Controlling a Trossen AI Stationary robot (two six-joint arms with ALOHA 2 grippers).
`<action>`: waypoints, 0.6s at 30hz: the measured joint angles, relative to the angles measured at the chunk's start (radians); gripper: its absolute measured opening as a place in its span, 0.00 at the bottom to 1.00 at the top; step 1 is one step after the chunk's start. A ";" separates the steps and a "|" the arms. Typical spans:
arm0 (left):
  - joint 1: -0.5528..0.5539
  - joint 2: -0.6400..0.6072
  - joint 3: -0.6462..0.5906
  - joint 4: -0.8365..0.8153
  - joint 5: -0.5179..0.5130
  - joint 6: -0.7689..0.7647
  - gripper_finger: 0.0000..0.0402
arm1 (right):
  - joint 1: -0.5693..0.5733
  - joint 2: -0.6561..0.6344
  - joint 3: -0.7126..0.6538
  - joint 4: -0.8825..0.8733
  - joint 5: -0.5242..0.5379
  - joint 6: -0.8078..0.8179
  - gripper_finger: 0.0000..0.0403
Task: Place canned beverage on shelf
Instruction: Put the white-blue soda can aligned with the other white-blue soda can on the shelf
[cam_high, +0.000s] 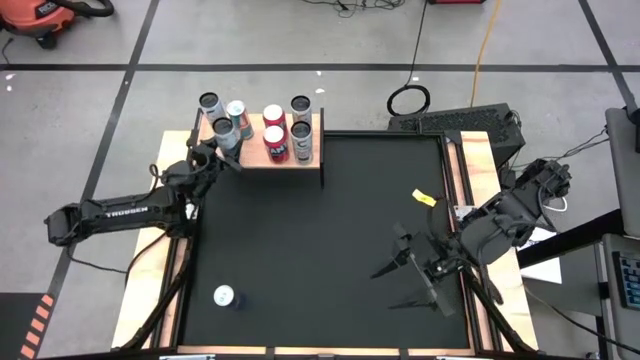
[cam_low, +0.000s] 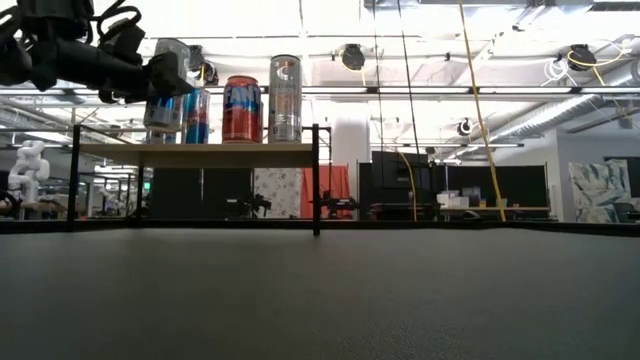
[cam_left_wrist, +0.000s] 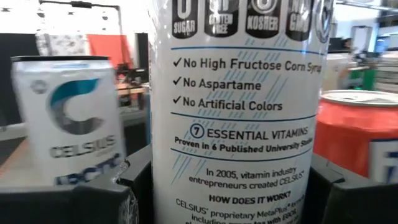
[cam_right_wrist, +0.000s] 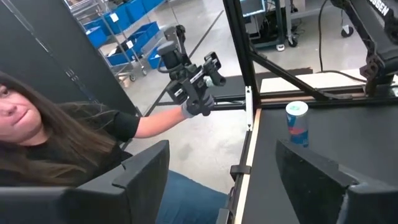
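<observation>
Up at the worktop's far left corner, held by the left end effector (cam_high: 222, 152) at the near left end of the shelf (cam_high: 300, 162): a white Celsius can (cam_left_wrist: 242, 112), fingers (cam_left_wrist: 74, 199) clamped on both its sides. Beside it on the board, six more cans (cam_high: 275, 140), among them a red one (cam_low: 241, 108) and a tall silver one (cam_low: 285, 97). Alone on the black mat near the front left, a blue-and-red can (cam_high: 224, 296). Over the mat's right side, right end effector (cam_high: 400, 268) spread apart, gripping nothing. Beyond the worktop edge, a person (cam_right_wrist: 56, 143) holding a handheld control grip (cam_right_wrist: 193, 78).
</observation>
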 joint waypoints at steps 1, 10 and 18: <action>0.013 0.000 0.000 0.000 0.000 -0.004 0.61 | 0.000 0.004 0.000 0.000 0.000 0.005 0.67; 0.098 0.012 0.000 -0.001 0.074 -0.033 0.61 | 0.008 0.035 0.000 0.000 -0.004 0.014 0.67; 0.137 0.060 0.000 0.000 0.077 -0.078 0.63 | 0.029 0.040 0.000 -0.014 -0.003 0.013 0.67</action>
